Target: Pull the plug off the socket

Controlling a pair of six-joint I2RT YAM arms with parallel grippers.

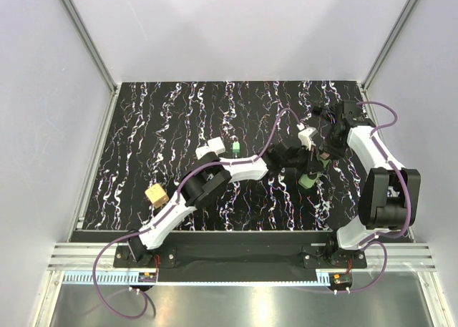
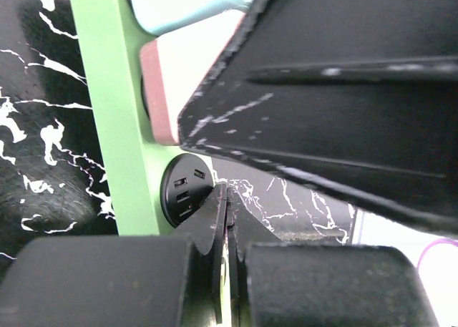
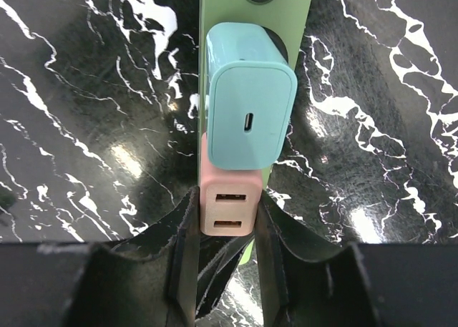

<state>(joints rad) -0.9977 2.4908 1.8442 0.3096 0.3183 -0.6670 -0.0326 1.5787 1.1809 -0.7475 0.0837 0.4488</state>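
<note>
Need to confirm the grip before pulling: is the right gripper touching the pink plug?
Touching. The right wrist view shows the right gripper closed on the pink plug, pressed flat against both its sides with no gap.

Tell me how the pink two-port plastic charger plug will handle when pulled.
The pink charger plug looks rigid and boxy, unlikely to flex. Its smooth sides may slip between the fingers. The slim green power strip might lift too.

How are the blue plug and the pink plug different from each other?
The blue plug has one small oval port; the pink plug has two rectangular ones. The blue plug looks bulkier than the pink plug. The right gripper clamps the pink plug; nothing holds the blue plug. Both sit in the green socket.
</note>
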